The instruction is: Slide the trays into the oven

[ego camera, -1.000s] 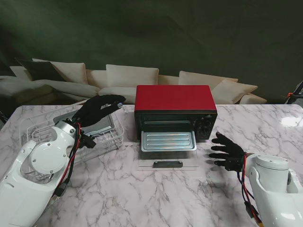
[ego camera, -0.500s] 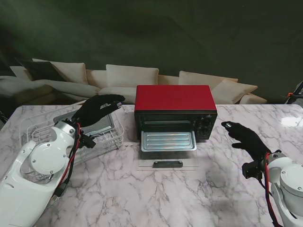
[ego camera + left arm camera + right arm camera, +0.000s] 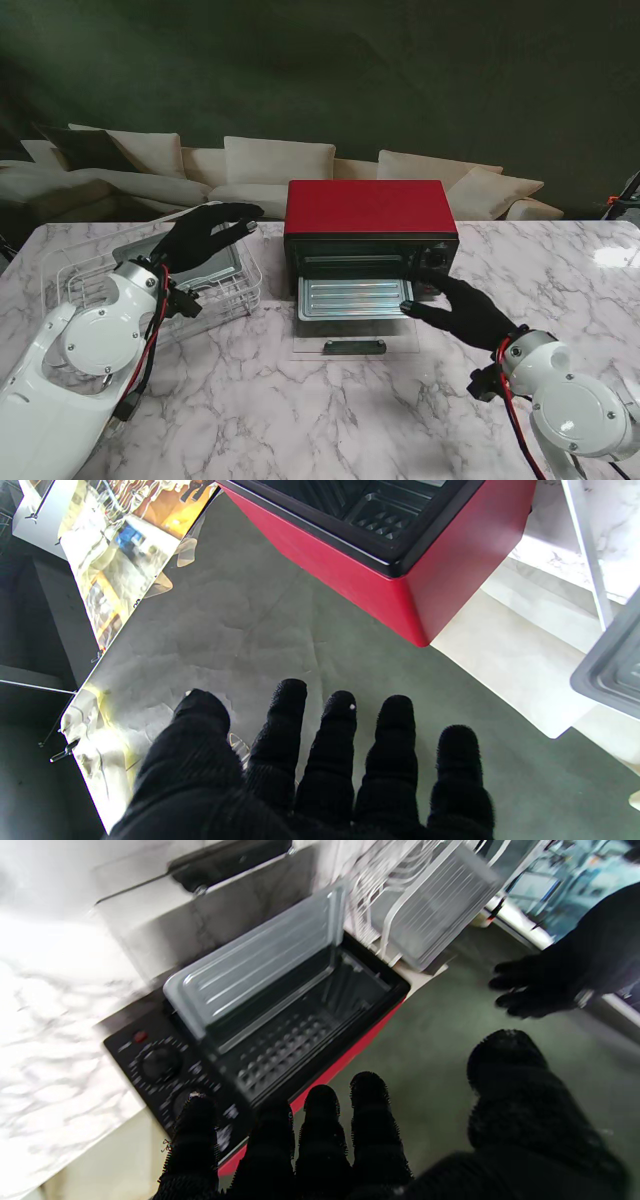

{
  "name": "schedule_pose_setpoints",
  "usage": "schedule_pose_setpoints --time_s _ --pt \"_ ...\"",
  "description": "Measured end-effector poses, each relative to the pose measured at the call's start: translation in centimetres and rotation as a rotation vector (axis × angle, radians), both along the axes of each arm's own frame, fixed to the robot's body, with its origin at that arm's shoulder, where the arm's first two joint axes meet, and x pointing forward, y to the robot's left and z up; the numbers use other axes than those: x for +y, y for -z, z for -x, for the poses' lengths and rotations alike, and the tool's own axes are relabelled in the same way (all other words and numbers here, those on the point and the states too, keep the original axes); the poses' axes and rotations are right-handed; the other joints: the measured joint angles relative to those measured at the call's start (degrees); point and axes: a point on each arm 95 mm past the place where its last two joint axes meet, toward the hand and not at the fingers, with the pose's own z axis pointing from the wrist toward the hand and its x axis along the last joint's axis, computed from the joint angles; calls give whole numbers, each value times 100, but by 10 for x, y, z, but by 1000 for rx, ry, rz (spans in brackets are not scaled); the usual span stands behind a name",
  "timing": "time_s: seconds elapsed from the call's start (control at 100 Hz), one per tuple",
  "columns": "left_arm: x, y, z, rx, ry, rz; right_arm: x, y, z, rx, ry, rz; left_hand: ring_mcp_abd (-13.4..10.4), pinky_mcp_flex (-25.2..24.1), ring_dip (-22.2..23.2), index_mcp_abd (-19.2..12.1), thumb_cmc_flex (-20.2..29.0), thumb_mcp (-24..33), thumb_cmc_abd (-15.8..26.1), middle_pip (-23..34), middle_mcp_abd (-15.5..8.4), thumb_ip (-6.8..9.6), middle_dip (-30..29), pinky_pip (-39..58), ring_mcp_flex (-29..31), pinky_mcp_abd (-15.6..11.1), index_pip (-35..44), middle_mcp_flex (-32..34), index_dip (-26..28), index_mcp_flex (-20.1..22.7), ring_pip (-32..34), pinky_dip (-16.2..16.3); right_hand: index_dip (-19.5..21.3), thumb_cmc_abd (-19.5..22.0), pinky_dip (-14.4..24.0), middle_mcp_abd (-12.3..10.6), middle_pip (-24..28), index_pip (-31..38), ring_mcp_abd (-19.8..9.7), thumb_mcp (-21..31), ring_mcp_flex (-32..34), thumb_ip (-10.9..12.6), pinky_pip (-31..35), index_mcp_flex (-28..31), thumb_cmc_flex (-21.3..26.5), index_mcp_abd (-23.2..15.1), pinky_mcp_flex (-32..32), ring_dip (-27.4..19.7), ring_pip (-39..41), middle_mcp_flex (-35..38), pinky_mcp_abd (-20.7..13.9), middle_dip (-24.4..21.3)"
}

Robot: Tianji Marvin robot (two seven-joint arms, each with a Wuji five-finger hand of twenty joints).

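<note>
Two robot hands are hanging over the marble surface [image 3: 250, 400]. The left robot hand [image 3: 205, 232], fingers spread and gripping nothing, is hovering over the tray [image 3: 215, 262] lying in the wire rack [image 3: 235, 293]. Another tray [image 3: 355, 298] is jutting from the red oven [image 3: 368, 208]. The right robot hand [image 3: 465, 308], open and empty, is reaching at that tray's right corner.

Glossy red oven [image 3: 370, 207], ribbed metal tray [image 3: 355, 298], marble table [image 3: 250, 400].

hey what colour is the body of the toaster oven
Red, with a black front panel; the oven shows best in the stand view.
</note>
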Motion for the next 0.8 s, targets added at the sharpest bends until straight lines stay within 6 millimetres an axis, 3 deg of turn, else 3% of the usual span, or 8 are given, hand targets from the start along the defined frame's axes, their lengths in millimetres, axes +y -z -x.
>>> schedule_pose_setpoints --time_s 0.33,0.43,0.55,0.62,0.73,0.8 --pt "1 1 2 -8 5 -6 52 13 -6 84 -239 91 0 0 0 0 0 0 1 0 0 0 0 0 0 0 0 0 0 0 0 0 -249 55 59 264 -65 4 58 5 231 0 -107 0 -71 154 447 -11 22 146 -34 -48" --pt "1 2 2 -6 5 -6 59 23 -11 133 -269 83 0 0 0 0 0 0 1 0 0 0 0 0 1 0 0 0 0 0 0 0 -530 55 -298 338 -432 6 59 5 231 0 -390 -5 -71 295 451 -137 24 164 -349 -242" --pt "1 3 3 -3 4 -8 65 34 -17 173 -296 124 0 0 0 0 0 0 1 0 0 0 0 0 2 0 0 0 0 0 0 0 -597 60 -448 360 -654 6 73 5 231 0 -408 -8 -71 296 442 -193 25 285 -447 -393" --pt "2 3 3 -3 3 -8 68 40 -21 183 -310 162 0 0 0 0 0 0 1 0 0 0 0 0 3 0 0 0 0 0 0 0 -752 118 -944 376 -657 139 165 5 231 0 -34 -135 -71 298 316 -232 25 292 -456 -466" --pt "3 3 4 -3 -1 -10 73 48 -25 200 -332 193 0 0 0 0 0 0 1 0 0 0 0 0 3 0 0 0 0 0 0 0 -761 179 -1077 422 -650 386 392 -20 232 0 493 -134 -140 301 135 -235 25 370 -490 -392" --pt "4 3 4 -4 -2 -10 75 52 -28 187 -341 248 0 0 0 0 0 0 1 0 0 0 0 0 3 0 0 0 0 0 0 0 -476 180 -1078 494 42 425 548 1 388 0 1003 -125 -140 423 129 -47 148 326 -490 22"
